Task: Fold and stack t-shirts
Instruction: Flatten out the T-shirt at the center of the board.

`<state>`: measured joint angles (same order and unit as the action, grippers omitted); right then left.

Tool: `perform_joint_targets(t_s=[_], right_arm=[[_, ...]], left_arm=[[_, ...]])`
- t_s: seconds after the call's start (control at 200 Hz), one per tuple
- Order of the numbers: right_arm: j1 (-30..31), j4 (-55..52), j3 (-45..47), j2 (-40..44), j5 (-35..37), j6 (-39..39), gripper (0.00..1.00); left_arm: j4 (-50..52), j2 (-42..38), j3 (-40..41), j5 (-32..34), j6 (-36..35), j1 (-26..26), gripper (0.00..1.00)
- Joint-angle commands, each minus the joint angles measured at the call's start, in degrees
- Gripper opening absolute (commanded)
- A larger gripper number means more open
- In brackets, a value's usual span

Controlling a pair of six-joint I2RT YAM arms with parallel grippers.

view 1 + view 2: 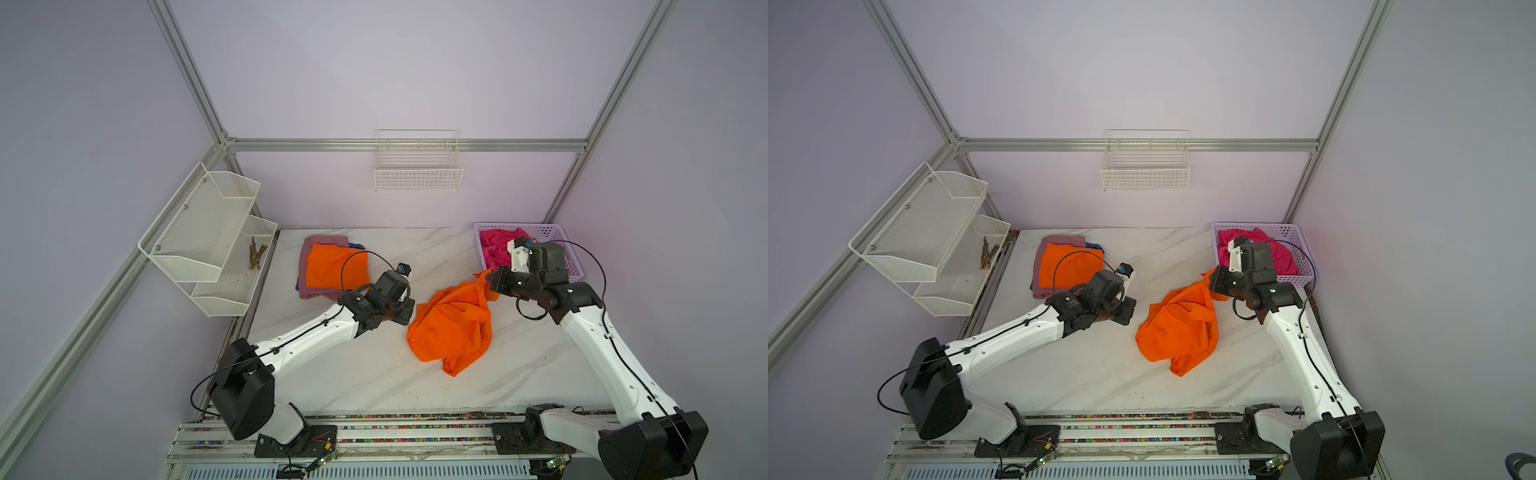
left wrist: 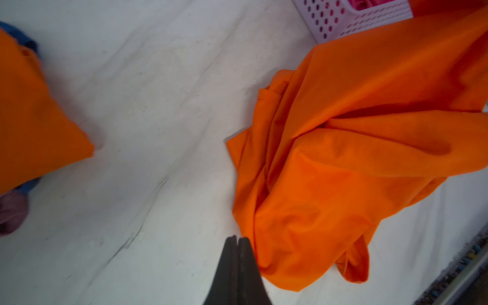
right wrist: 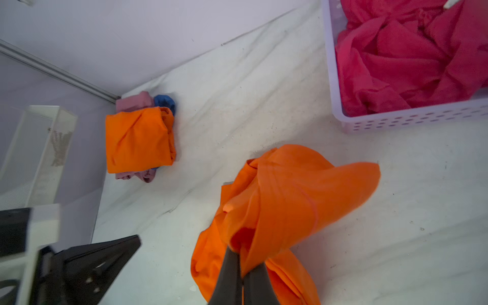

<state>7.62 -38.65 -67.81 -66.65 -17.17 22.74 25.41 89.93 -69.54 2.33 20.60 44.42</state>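
Right gripper was clamped on edge of loose orange shirt, that edge raised off surface. Rest of shirt lay crumpled at middle of table. Left gripper was closed, empty, just beside it. Folded orange shirt topped mauve shirt and blue shirt, far left. Pink shirt lay bunched in basket, far right.

blue shirt: mostly under folded orange shirt | hot pink shirt: partly behind right arm
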Motion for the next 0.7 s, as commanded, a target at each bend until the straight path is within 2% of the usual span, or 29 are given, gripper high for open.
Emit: perform_joint_targets(t_s=[0.0,0.06,0.135,0.385,0.5,0.695], right_arm=[[0.7,-2.4,-1.3,2.5,-1.4,1.7,0.00],[0.8,-2.3,-0.2,3.6,-0.3,1.7,0.00],[0.8,-2.5,0.9,4.5,0.2,1.6,0.00],[0.8,0.2,-2.7,9.6,4.3,1.2,0.00],[0.8,-2.1,-8.0,7.4,3.7,1.8,0.00],[0.8,-2.7,-14.7,6.7,5.0,2.2,0.00]], left_arm=[[-5.1,9.5,-5.8,-12.5,-3.3,1.6,0.00],[-5.0,14.7,-8.7,-14.4,-3.6,3.0,0.00],[-5.9,17.4,-10.3,-13.9,-4.3,5.0,0.00],[-7.3,15.6,-11.7,-13.1,-7.1,7.1,0.00],[-7.1,14.7,-11.9,-13.1,-7.7,7.4,0.00],[-5.5,13.6,-4.7,-6.4,-6.8,7.6,0.00]])
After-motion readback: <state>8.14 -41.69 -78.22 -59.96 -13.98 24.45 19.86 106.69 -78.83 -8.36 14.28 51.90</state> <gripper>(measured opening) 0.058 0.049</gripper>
